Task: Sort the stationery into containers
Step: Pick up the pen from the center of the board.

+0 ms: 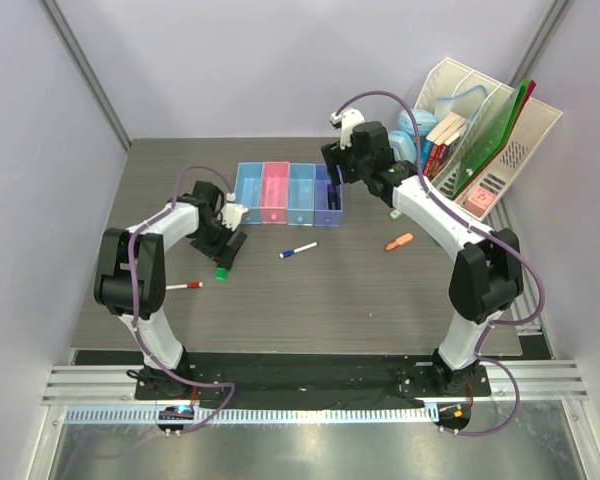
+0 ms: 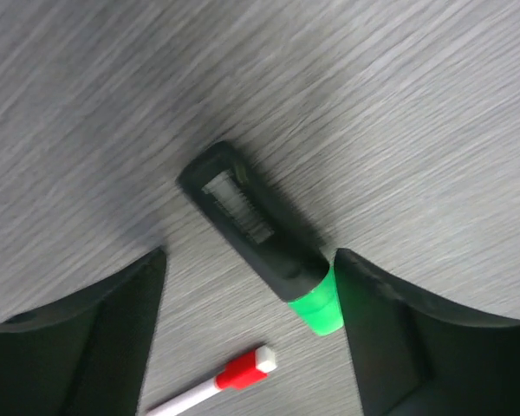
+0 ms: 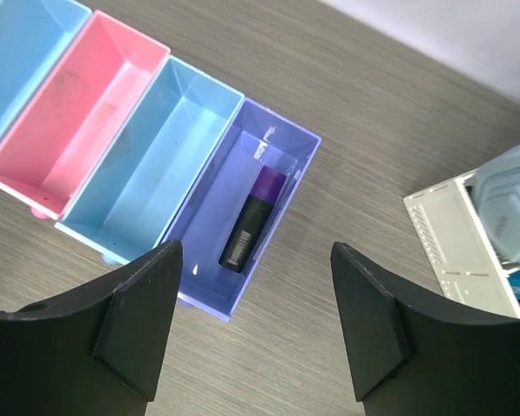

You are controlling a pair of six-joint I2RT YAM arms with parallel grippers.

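Note:
A green highlighter (image 2: 253, 221) with a black body and green cap lies on the table between the fingers of my open left gripper (image 2: 251, 325). Its cap sits right against the right finger (image 2: 390, 338). A white marker with a red cap (image 2: 230, 379) lies just beyond it. In the top view, a blue-capped marker (image 1: 298, 249) and an orange highlighter (image 1: 399, 241) lie loose mid-table. My right gripper (image 3: 256, 321) hangs open and empty above the far end of the purple tray (image 3: 282, 127). A purple highlighter (image 3: 253, 217) lies in that tray. The row of containers (image 1: 288, 192) is otherwise bare.
The white slanted file rack (image 1: 485, 140) with books and folders stands at the back right, with a round blue roll (image 1: 417, 135) beside it. The red-capped marker (image 1: 185, 286) lies near the left arm's elbow.

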